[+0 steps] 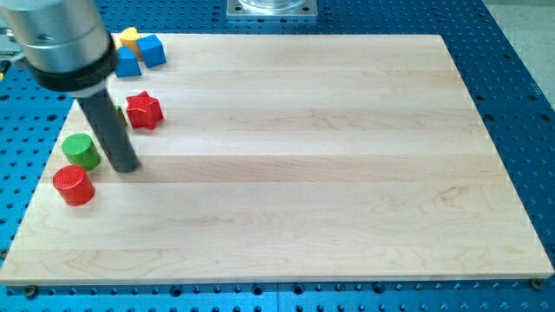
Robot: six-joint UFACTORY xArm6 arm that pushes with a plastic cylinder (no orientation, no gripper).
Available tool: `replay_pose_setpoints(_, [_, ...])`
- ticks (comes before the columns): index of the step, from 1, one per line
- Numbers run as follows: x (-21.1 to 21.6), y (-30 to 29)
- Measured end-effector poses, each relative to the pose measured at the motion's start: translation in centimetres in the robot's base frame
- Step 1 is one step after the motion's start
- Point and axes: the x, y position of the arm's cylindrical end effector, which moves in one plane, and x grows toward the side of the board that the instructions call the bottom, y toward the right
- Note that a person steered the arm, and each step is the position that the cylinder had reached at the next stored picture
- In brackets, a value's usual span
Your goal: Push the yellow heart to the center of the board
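While the rod stands over the left part of the wooden board (286,165), my tip (127,166) rests on the surface just right of the green cylinder (81,150), close beside it; actual contact cannot be confirmed. Being a plain rod, the tool has no jaws to spread or press together, and it pinches nothing.

A yellow block (129,35) sits at the far left corner of the board, mostly hidden behind the rod's metal housing and the blue blocks; only a small part shows, so its heart shape cannot be verified. It lies well apart from the tip and from the board's middle.

Two blue blocks crowd that corner: a blue cube (153,49) just right of the yellow piece, and a second blue block (128,62) on its near side, partly covered by the housing, shape not determinable. Both appear to touch or nearly touch the yellow piece.

A red star (144,110) lies right of the rod, nearer than the blue pair. A sliver of another green block (119,113) shows at the rod's edge, just left of the star. A red cylinder (74,185) stands near the left edge, on the near side of the green cylinder
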Motion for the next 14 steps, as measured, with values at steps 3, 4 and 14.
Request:
replay_pose_setpoints(3, [9.1,-11.7])
replay_pose_setpoints(4, [4.1,-12.0])
replay_pose_setpoints(14, [-24.8,-7.0])
